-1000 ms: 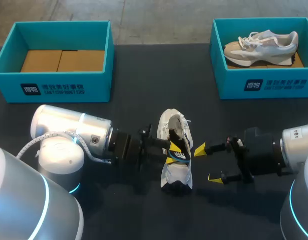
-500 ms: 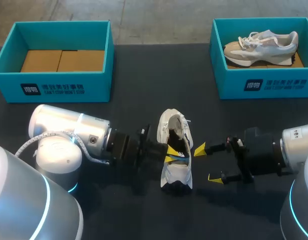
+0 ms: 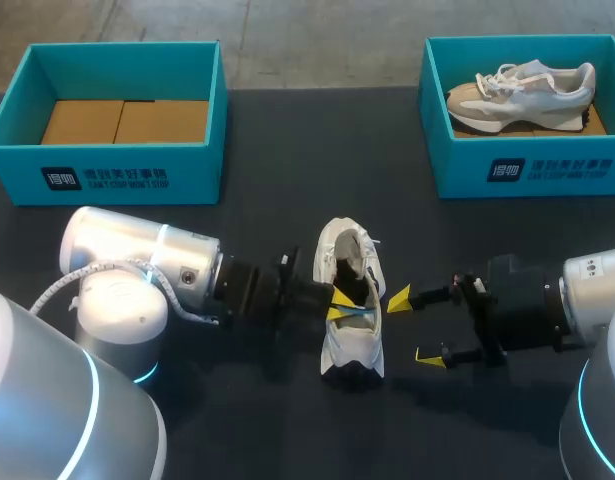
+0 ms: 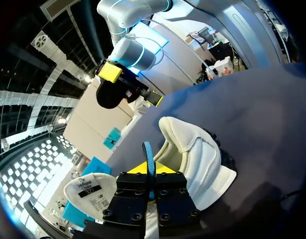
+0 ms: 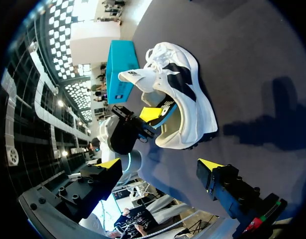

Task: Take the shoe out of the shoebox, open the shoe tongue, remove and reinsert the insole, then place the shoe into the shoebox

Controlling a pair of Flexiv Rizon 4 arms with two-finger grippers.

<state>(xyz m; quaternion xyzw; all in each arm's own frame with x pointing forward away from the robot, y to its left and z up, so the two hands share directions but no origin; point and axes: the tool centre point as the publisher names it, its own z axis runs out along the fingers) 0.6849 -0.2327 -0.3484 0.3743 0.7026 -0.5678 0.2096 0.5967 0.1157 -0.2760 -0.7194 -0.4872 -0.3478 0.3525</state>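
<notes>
The shoe [image 3: 352, 300], white w/ black panels, is out on the dark table [image 3: 287, 150], abt mid-table and toward the near edge, standing upright on its sole w/ the opening facing up. From the right wrist view the tongue [image 5: 134, 74] is folded back, away from the opening. The thin blue edge of the insole [image 4: 148, 157] sticks up out of the shoe. The left gripper [image 3: 337, 300] is right at the opening, fingers nearly together, and the left wrist view shows that blue edge pinched btwn its two yellow tips, so it has hold of the insole. The right gripper [image 3: 415, 327] sits just beside the shoe on the other side, fingers spread wide w/ nothing btwn them, one yellow tip close to the shoe's side but apparently not touching. The right arm [image 3: 587, 290] comes in low from the right edge. Further back, at the far left of the table, the left box [image 3: 107, 175] is teal and open-topped, w/ only brown cardboard [image 3: 122, 120] showing on its floor. At the far right, the right box [image 3: 532, 170], same teal, has a second shoe [image 3: 522, 88] lying inside, beige and white, toe pointing left. Both boxes are well apart from the shoe and the grippers.
</notes>
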